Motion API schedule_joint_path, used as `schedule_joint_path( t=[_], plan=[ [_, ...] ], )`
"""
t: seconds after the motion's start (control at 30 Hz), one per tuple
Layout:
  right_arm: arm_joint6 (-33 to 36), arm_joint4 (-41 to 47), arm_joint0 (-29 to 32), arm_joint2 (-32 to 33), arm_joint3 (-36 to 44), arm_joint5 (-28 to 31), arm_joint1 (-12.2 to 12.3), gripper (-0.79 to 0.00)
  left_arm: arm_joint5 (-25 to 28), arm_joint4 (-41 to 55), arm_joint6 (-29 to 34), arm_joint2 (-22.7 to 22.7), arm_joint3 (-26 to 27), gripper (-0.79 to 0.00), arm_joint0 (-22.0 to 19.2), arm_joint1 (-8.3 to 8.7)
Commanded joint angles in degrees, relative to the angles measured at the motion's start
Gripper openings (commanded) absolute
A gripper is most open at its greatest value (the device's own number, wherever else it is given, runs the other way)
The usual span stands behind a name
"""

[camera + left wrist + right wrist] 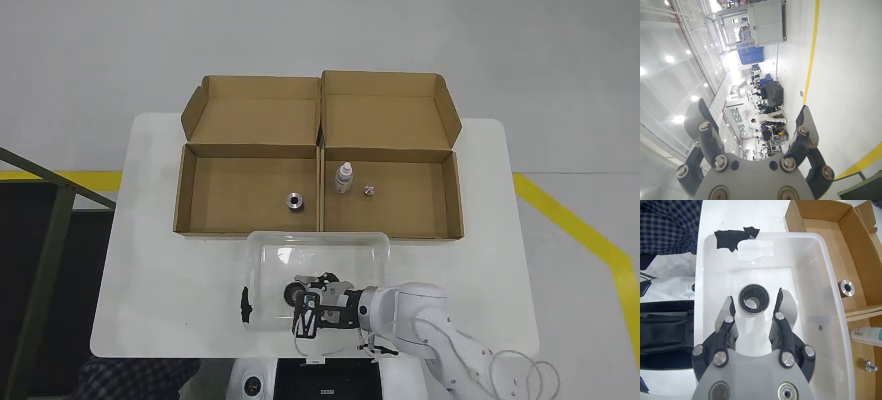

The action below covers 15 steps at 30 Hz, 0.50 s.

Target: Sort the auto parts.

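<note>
The right gripper (755, 295) is about half open and still opening inside the clear plastic bin (831, 270). Its fingertips are set to either side of a black ring bearing (754, 299) and are not touching it. The bearing is stood on end on the bin's floor. Beyond the bin, a silver bushing (847, 288) is seen in the left cardboard box (230, 190). A white bottle (343, 178) and a small threaded part (369, 189) are seen in the right cardboard box (410, 195). The left gripper (753, 104) is spread wide, nothing held, and is turned away from the table.

White table (150, 260) — left cardboard box (230, 195), right cardboard box (410, 198), clear bin (352, 258).
</note>
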<state>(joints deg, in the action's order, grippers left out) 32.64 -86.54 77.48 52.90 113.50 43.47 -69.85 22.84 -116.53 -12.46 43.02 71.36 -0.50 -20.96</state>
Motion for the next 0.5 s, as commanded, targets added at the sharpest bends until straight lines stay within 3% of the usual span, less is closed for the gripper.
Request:
schedule_joint_path(
  t=[0.0,0.27,0.47],
  plan=[
    [-0.17,-0.19,-0.4,-0.32,-0.59,-0.3,-0.03,-0.311,0.0,0.0,0.0,0.0,0.0,0.0,0.0,0.0],
    [-0.76,-0.35,-2.21,-2.32,-3.17,-1.21,-0.27,-0.206,0.0,0.0,0.0,0.0,0.0,0.0,0.0,0.0],
    [-1.3,-0.02,-3.82,-3.59,-5.49,-2.53,-0.59,-0.209,0.0,0.0,0.0,0.0,0.0,0.0,0.0,0.0]
  ],
)
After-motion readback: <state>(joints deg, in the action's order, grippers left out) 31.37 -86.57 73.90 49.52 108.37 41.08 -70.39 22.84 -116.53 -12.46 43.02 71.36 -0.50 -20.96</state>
